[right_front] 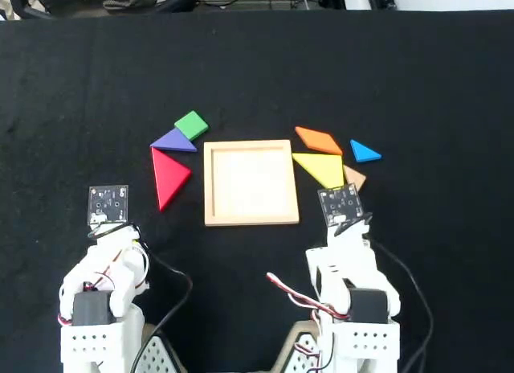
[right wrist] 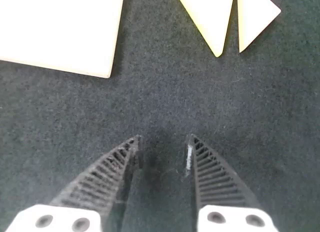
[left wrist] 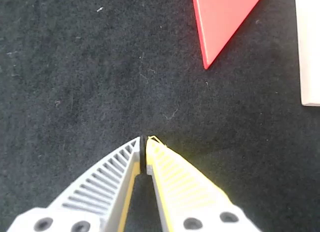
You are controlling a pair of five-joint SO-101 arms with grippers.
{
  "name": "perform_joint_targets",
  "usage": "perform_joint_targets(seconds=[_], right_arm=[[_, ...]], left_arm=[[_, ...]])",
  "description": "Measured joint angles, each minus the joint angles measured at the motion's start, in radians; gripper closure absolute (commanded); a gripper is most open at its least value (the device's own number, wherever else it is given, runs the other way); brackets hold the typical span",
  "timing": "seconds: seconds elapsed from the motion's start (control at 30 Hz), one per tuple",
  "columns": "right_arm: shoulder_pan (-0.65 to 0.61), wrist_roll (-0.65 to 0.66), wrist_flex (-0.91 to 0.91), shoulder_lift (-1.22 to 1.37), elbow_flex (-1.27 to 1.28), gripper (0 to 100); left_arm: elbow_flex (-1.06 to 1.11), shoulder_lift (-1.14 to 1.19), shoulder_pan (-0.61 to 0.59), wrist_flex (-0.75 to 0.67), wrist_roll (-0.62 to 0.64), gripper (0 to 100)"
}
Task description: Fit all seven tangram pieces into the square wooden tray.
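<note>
The square wooden tray (right_front: 250, 220) lies mid-table with nothing inside it. Left of it are a red triangle (right_front: 168, 174), a purple triangle (right_front: 174, 141) and a green square (right_front: 191, 125). To its right lie an orange parallelogram (right_front: 319, 139), a yellow triangle (right_front: 323, 168), a blue triangle (right_front: 364, 152) and a tan triangle (right_front: 354, 178). My left gripper (left wrist: 144, 140) is shut and holds nothing, hovering over the cloth short of the red triangle's tip (left wrist: 220, 22). My right gripper (right wrist: 163, 152) is open over bare cloth, near the tray's corner (right wrist: 60, 29), the yellow triangle (right wrist: 209, 14) and the tan triangle (right wrist: 255, 14).
Black cloth covers the whole table. Both arm bases (right_front: 100, 309) (right_front: 353, 301) stand at the near edge, with cables (right_front: 173, 297) trailing between them. Chair legs and cords show beyond the far edge.
</note>
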Motion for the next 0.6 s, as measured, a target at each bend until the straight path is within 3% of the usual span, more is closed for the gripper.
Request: perform_joint_targets(seconds=[0.6], right_arm=[[0.0, 0.0, 0.0, 0.0, 0.0, 85.1]], left_arm=[[0.0, 0.0, 0.021, 0.0, 0.0, 97]])
